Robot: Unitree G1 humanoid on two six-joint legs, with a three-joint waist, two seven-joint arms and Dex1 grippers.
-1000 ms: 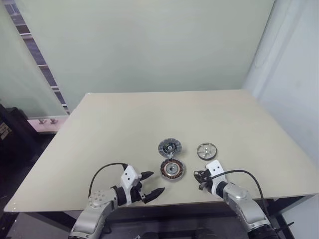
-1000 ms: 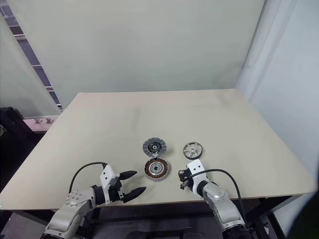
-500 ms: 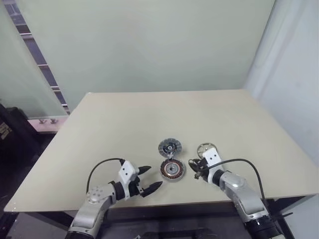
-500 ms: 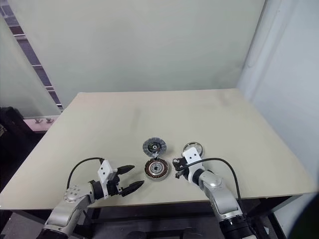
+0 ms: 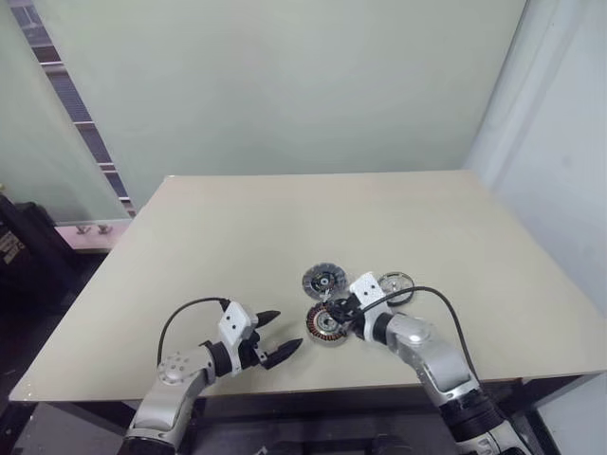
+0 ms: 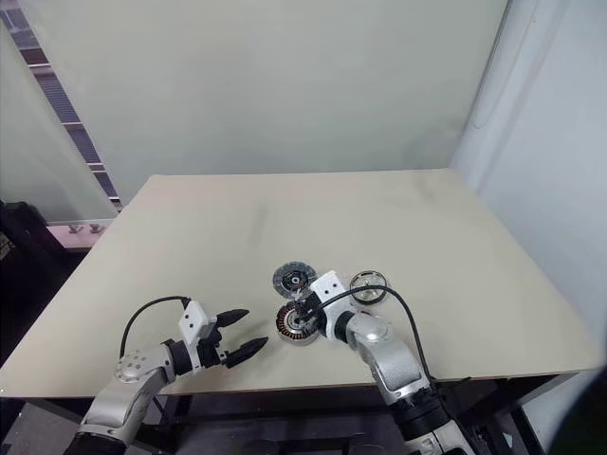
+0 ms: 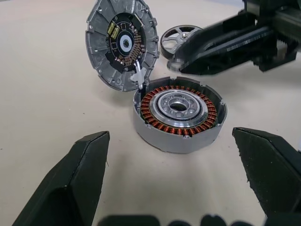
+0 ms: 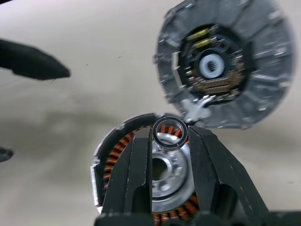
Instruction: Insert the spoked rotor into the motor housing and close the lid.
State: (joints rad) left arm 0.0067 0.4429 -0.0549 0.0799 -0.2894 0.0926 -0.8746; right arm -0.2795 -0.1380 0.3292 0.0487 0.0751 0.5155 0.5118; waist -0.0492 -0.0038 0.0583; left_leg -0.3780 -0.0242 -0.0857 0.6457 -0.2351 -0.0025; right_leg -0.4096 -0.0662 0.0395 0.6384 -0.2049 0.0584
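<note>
The motor housing (image 5: 327,323), a shallow metal cup with copper windings, lies near the table's front edge. Its finned lid (image 5: 322,281) stands open at the far rim, dark centre showing. The spoked rotor (image 5: 395,282) lies flat on the table to the right of the lid. My right gripper (image 8: 170,134) hovers over the housing (image 8: 115,153), shut on a thin metal ring (image 8: 170,133) pinched between its fingertips. My left gripper (image 5: 283,332) stands open, low over the table, to the left of the housing (image 7: 178,113) and pointing at it, with nothing between its fingers.
The beige table (image 5: 237,237) stretches far behind and to both sides of the parts. Its front edge runs just below the grippers. A pale wall stands behind, with a window strip at the far left.
My right gripper has swung left and risen, from in front of the rotor to above the housing, carrying the thin ring. The left gripper has barely shifted.
</note>
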